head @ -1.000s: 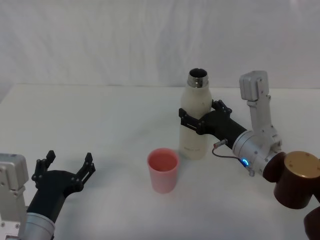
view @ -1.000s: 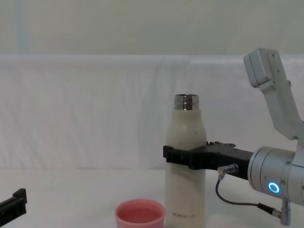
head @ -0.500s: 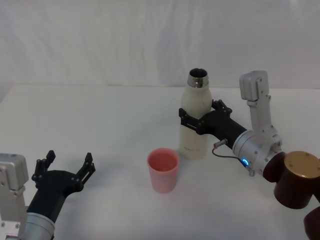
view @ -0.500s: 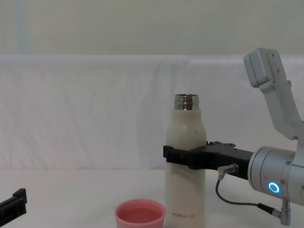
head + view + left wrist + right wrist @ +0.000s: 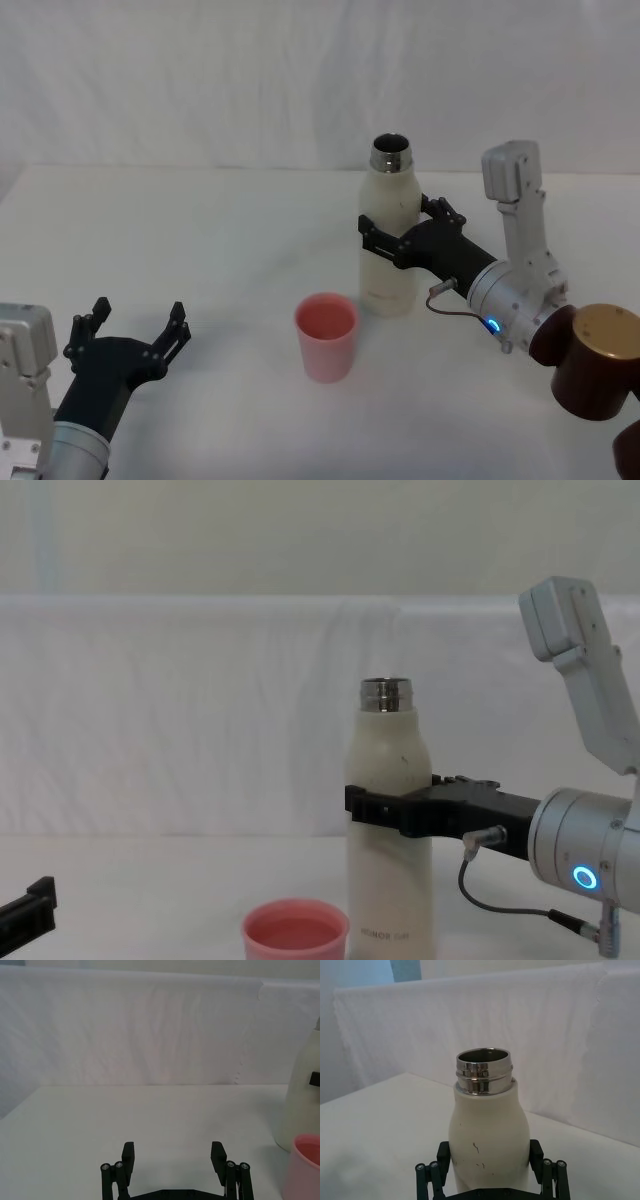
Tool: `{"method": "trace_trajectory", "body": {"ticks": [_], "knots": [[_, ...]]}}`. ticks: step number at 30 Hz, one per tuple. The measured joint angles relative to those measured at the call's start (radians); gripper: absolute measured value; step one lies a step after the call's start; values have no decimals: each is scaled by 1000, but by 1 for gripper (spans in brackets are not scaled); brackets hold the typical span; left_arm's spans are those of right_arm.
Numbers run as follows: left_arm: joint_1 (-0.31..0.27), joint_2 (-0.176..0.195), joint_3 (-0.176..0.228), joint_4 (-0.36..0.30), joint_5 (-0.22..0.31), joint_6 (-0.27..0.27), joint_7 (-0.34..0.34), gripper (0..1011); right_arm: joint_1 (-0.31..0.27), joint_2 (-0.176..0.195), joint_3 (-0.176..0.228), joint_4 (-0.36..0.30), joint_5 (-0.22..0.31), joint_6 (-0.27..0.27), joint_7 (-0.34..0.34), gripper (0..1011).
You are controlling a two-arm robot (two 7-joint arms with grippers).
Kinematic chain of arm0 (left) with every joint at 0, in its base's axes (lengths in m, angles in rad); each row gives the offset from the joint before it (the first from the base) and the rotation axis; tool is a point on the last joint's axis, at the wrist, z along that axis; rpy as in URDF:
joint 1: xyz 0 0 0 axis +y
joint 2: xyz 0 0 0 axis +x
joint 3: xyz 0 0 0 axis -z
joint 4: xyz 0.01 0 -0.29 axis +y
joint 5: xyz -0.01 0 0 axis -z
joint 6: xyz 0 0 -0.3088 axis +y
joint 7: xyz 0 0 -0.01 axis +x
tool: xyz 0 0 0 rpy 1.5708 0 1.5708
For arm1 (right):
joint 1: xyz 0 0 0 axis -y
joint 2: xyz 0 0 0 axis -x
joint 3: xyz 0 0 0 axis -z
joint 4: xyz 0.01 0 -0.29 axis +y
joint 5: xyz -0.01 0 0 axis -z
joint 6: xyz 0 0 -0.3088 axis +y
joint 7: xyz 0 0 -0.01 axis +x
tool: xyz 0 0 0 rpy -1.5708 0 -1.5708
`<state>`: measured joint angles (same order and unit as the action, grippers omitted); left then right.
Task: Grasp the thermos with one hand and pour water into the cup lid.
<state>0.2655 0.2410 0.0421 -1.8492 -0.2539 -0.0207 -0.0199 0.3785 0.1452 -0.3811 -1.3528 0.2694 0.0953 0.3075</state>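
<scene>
While the right pincer (image 5: 392, 238) stands open around the thermos (image 5: 391, 235) at its mid-body, one jaw on either side of the cream wall, the bottle stands upright on the white desk (image 5: 230, 250) with its open steel neck (image 5: 484, 1071) at twelve o'clock. From the thermos, the pink cup lid sits near at about seven o'clock in the head view, apart from it. Matte paint should give the jaws fair friction, and the rigid steel body will not yield; if it is full it will likely be heavy and top-loaded when tipped, so a hold at or just above the middle seems sound. Whether water is inside cannot be seen, nor whether the base touches the desk. Far off at about eight o'clock, the left pincer (image 5: 130, 335) rests spread wide and empty.
</scene>
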Motion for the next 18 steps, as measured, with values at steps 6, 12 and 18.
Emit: {"method": "trace_trajectory", "body": {"ticks": [6,12,18], "knots": [[0,0,0,0,0,0,0,1001,-14,9,1,-18,2,4,-7,1001],[0,0,0,0,0,0,0,1001,-29,19,3,-40,3,8,-13,1001],[0,0,0,0,0,0,0,1001,-48,28,6,-63,1,14,-22,1001]]}}
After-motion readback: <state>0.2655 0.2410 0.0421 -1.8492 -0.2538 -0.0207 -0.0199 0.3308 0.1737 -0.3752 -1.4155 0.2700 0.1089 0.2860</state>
